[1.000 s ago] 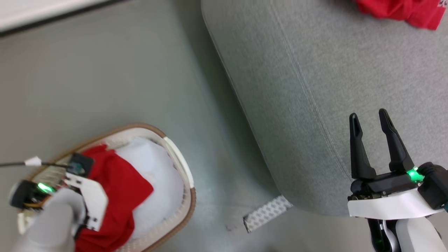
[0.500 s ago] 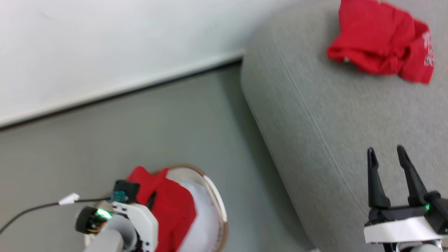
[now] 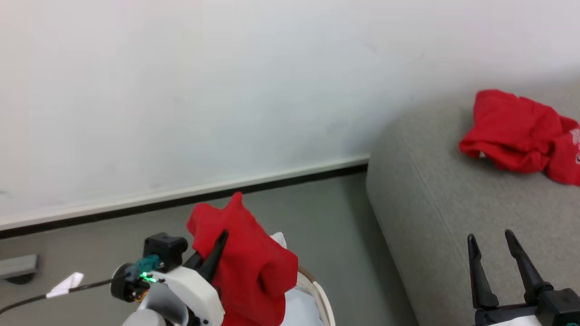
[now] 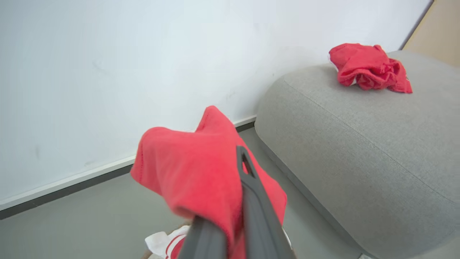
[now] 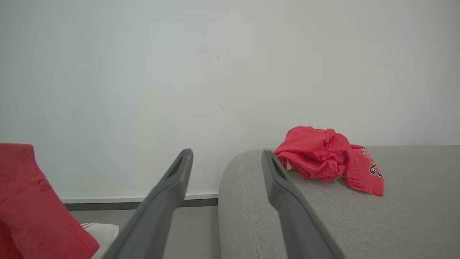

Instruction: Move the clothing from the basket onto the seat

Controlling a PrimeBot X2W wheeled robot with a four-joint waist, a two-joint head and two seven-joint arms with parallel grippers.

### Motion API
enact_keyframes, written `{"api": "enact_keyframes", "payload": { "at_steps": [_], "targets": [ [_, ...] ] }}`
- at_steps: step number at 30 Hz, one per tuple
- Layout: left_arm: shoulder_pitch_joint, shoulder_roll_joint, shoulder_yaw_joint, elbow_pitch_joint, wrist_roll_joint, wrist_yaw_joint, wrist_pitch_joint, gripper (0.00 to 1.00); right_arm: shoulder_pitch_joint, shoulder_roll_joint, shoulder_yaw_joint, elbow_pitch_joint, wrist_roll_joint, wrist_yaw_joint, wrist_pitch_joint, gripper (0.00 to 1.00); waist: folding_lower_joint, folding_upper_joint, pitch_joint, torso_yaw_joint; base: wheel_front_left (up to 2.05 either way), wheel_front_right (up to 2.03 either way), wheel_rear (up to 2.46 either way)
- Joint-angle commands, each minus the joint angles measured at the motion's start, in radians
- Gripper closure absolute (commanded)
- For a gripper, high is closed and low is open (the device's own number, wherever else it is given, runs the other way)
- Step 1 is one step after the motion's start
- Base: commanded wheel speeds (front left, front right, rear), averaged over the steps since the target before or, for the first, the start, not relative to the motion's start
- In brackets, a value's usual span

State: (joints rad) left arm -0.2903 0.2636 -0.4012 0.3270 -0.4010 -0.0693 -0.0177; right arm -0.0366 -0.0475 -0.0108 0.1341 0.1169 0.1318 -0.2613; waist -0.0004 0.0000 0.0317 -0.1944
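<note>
- A pale grey floor meets a plain white wall along a white skirting board with a dark strip beneath it. A large grey fabric-upholstered seat with rounded corners stands against that wall, on the robot's right.
- The left hand is clamped shut on a red thin-fabric garment. The cloth drapes over its dark fingers and hangs above a white plastic basket with a brown rim, well apart from the seat.
- The right hand is spread wide and holds nothing. Its two fingers point across the front part of the seat and touch no cloth.
- A crumpled red jersey lies on the seat near the wall.
- The right wrist view shows black-and-white lettering on a fold of the jersey. In the head view those marks are a blur at the frame's edge.
- The left wrist view shows a bit of white fabric with red stripes below the held garment. It also shows a tan panel beyond the seat's far end.
</note>
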Motion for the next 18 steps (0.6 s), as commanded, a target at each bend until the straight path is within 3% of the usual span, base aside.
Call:
{"api": "enact_keyframes", "payload": {
  "at_steps": [1, 7, 18],
  "targets": [
    [0.023, 0.009, 0.005, -0.041, -0.014, 0.009, 0.008, 1.0, 0.013, -0.003, 0.002, 0.002, -0.004, -0.002, -0.002, 0.0, 0.0004, 0.0, -0.047, 0.045, 0.0, 0.0, 0.0],
    [0.089, 0.018, 0.017, -0.235, -0.023, 0.06, 0.039, 1.0, 0.03, -0.003, 0.036, 0.011, -0.018, -0.002, -0.003, 0.0, 0.0004, 0.0, -0.088, 0.074, 0.0, 0.0, 0.0],
    [0.124, 0.03, 0.009, -0.338, -0.026, 0.087, 0.073, 1.0, 0.014, -0.013, 0.197, 0.026, -0.051, -0.002, -0.003, 0.0, 0.0004, 0.0, -0.103, 0.093, 0.0, 0.0, 0.0]
  ]
}}
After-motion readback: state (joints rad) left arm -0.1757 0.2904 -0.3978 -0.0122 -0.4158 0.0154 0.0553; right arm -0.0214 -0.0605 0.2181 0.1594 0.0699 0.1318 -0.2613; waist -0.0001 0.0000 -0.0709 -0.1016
